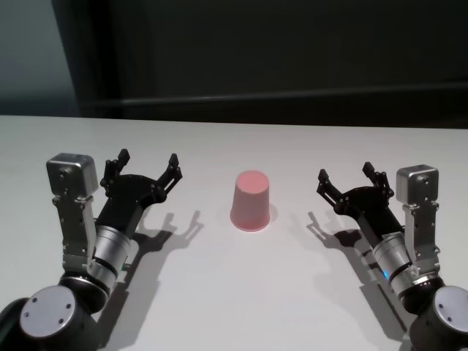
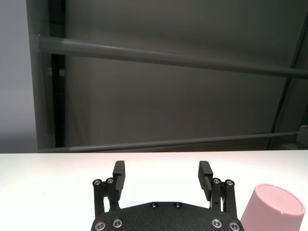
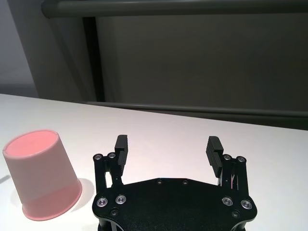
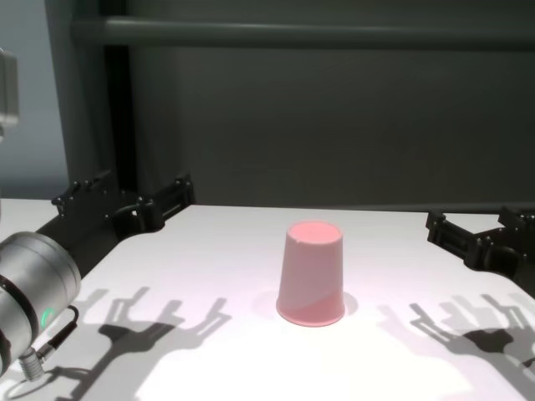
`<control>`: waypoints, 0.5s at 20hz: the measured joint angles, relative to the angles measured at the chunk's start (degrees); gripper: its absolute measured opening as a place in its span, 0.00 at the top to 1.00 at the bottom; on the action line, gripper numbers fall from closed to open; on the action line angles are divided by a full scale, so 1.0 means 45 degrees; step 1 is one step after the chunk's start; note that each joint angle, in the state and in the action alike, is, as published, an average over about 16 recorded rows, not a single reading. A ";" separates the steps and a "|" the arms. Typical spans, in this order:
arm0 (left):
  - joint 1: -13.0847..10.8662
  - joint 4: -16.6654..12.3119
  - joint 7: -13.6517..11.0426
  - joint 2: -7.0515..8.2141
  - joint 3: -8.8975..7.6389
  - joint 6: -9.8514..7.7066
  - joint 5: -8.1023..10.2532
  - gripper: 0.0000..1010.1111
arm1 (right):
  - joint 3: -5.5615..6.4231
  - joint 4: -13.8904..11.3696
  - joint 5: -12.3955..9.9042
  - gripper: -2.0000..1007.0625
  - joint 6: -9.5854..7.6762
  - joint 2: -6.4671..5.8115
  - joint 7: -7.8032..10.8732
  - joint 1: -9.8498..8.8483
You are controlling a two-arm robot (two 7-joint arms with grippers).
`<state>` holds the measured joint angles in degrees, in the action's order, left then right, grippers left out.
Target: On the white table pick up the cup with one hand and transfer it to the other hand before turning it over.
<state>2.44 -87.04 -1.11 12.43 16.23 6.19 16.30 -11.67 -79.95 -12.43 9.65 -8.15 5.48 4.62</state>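
Cup (image 1: 250, 201): one, salmon-pink, standing upside down with its rim on the white worktop (image 1: 234, 292), near the centre; no writing shows on it. Two black tools flank it. The left tool (image 1: 148, 167) hovers at its 9 o'clock, prongs apart, holding nothing. The right tool (image 1: 349, 179) hovers at 3 o'clock, prongs likewise apart. Bare worktop lies all round the cup, its far edge at 12 o'clock.

Four cameras covering one bench (image 1: 219, 307)

The head view is looking steeply down, the chest view is looking low across the near edge, and each wrist view is peering close over its own hand; all are sharing the cup (image 1: 250, 201).
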 joint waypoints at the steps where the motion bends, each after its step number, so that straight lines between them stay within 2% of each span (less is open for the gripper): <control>1: 0.0000 0.0000 0.0000 0.0000 0.0000 0.0000 0.0000 0.01 | 0.0009 0.0009 -0.0013 0.01 0.0012 0.0013 0.0011 0.0003; 10: 0.0000 0.0000 0.0000 0.0000 0.0000 0.0000 0.0000 0.01 | 0.0012 0.0020 -0.0055 0.01 0.0016 0.0005 0.0015 0.0016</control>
<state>2.44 -87.04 -1.11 12.43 16.23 6.19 16.30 -11.62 -79.86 -12.67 9.72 -8.13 5.55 4.69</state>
